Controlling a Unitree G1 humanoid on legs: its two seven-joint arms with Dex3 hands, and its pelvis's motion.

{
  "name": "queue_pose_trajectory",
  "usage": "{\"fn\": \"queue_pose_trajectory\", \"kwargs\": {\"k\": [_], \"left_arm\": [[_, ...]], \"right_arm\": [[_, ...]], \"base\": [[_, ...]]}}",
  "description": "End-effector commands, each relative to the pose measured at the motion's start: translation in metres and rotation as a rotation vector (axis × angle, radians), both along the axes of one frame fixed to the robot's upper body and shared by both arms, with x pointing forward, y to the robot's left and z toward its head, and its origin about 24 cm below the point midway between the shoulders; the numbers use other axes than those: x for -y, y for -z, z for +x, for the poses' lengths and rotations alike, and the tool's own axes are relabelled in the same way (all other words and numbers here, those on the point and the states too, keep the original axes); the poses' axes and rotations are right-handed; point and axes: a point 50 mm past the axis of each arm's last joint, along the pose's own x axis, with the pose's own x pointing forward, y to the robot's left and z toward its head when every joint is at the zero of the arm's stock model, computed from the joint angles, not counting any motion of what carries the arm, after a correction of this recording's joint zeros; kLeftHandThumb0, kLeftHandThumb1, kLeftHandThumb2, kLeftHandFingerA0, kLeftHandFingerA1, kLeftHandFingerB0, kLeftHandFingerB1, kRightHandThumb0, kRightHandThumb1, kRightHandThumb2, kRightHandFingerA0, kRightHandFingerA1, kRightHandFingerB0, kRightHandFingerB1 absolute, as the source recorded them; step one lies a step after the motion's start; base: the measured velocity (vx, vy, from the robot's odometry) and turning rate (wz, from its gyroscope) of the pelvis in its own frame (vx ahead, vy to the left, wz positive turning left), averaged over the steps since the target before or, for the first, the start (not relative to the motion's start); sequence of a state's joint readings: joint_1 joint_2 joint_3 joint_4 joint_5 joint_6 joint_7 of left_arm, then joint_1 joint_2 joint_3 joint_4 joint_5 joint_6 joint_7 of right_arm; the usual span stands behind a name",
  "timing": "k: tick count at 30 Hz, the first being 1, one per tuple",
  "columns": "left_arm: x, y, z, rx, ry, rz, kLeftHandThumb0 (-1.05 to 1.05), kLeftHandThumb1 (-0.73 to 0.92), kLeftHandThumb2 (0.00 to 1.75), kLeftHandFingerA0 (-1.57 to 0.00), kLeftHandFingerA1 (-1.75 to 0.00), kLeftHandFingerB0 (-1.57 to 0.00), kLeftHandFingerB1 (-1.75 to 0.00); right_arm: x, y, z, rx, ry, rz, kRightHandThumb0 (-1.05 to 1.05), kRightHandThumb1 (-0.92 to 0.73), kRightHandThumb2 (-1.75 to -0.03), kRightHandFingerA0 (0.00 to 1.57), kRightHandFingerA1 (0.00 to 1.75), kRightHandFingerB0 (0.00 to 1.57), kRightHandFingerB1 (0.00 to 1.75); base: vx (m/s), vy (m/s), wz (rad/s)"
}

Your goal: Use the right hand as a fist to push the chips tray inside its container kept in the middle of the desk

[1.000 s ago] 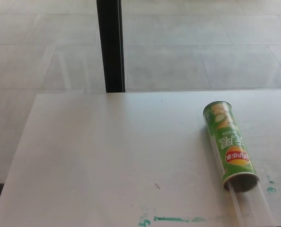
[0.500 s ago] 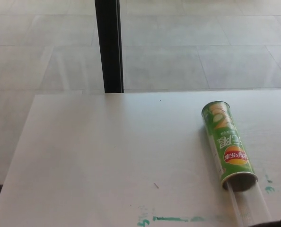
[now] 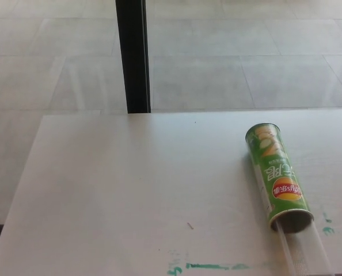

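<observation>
A green chips can (image 3: 276, 175) lies on its side on the white desk (image 3: 130, 190), at the right. Its open mouth (image 3: 292, 221) faces the near edge. A clear plastic chips tray (image 3: 304, 250) sticks out of that mouth and runs down to the bottom edge of the picture. Neither of my hands shows in the head view.
A black post (image 3: 133, 56) stands beyond the desk's far edge, on a tiled floor (image 3: 246, 63). Green paint smears (image 3: 208, 266) mark the desk near its front edge, and smaller green spots (image 3: 329, 230) lie right of the can's mouth.
A dark edge that showed at the bottom right corner half a second ago is gone. The camera shifted slightly a second ago. The can and tray have not moved.
</observation>
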State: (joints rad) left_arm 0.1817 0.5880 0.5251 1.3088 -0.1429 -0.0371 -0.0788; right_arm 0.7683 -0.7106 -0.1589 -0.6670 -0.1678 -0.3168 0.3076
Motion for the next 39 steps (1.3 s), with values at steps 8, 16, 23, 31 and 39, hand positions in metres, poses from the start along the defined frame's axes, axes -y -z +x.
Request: {"fn": "queue_pose_trajectory", "kwargs": {"k": [8,16,23,31,39], "left_arm": [[-0.004,-0.004,-0.002,0.006,-0.016,0.005,-0.75,0.56,1.33,-0.78,-1.23,-0.54,-1.02],[-0.002,-0.003,-0.003,0.018,-0.026,0.0,-0.73,0.56,1.35,-0.84,-1.27,-0.54,-1.02],[-0.002,-0.003,-0.001,0.024,-0.028,0.007,-0.71,0.55,1.37,-0.77,-1.24,-0.43,-0.97],[-0.004,-0.004,-0.001,0.015,-0.02,0.016,-0.74,0.54,1.36,-0.85,-1.27,-0.53,-1.02],[-0.005,-0.006,0.002,-0.002,0.011,0.011,-0.77,0.55,1.33,-0.77,-1.22,-0.51,-1.01]], "right_arm": [[0.01,0.02,0.02,0.149,-0.066,-0.51,-0.66,-0.81,-0.64,0.92,0.78,0.67,0.47],[0.022,0.036,0.037,0.175,-0.006,-0.614,-0.69,-0.84,-0.66,0.87,0.74,0.66,0.49],[0.026,0.041,0.046,0.154,0.053,-0.638,-0.72,-0.88,-0.66,0.84,0.64,0.64,0.47],[0.033,0.05,0.056,0.14,0.122,-0.672,-0.71,-0.86,-0.66,0.82,0.59,0.66,0.45],[0.034,0.054,0.065,0.132,0.125,-0.687,-0.73,-0.89,-0.67,0.81,0.6,0.66,0.45]], "base": [[0.0,0.0,0.0],[0.0,0.0,0.0],[0.0,0.0,0.0],[0.0,0.0,0.0],[0.0,0.0,0.0]]}}
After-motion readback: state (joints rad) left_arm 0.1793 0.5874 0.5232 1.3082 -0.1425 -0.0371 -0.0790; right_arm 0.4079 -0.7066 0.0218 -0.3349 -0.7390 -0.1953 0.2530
